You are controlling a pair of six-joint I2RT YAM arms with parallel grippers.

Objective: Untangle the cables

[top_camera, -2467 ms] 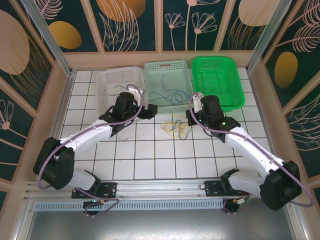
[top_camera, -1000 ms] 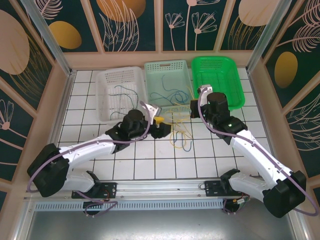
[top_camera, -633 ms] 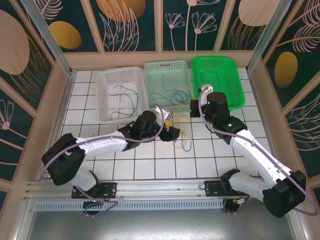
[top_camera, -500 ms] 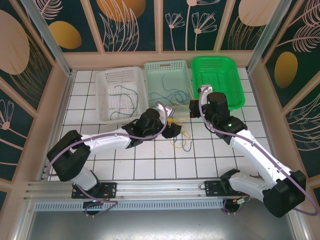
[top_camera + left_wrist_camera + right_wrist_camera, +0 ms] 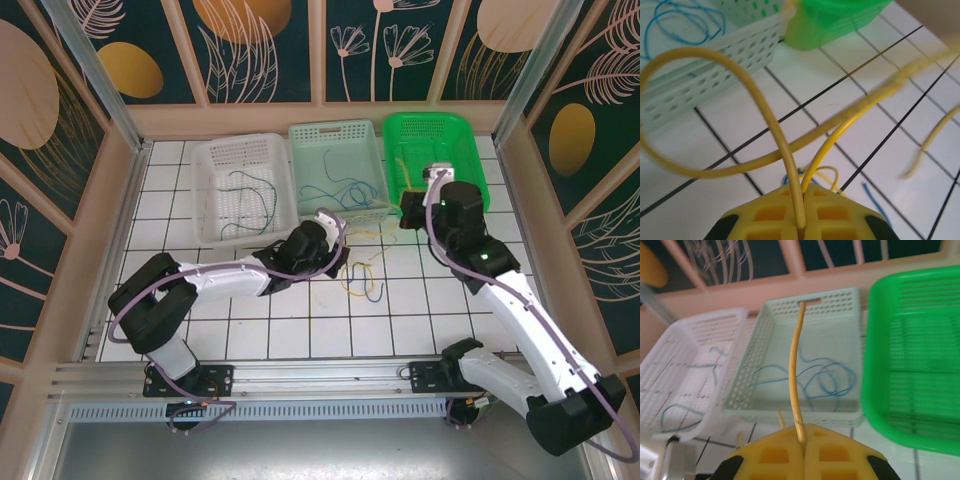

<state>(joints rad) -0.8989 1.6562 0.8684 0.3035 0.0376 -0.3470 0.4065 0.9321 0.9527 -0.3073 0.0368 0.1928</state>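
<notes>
The left jaws are shut on a yellow cable (image 5: pixel 789 175), which loops up from between their pads over the white-tiled bench (image 5: pixel 260 320), just in front of the mint basket (image 5: pixel 335 128). The right jaws also pinch a yellow strand (image 5: pixel 794 375) (whether it is the same wire I cannot tell) near the green basket (image 5: pixel 430 118). A loose yellow-and-blue tangle (image 5: pixel 360 278) lies on the bench between the arms, a blue cable (image 5: pixel 330 190) in the mint basket, and dark teal cables (image 5: pixel 245 180) in the white basket (image 5: pixel 240 140).
</notes>
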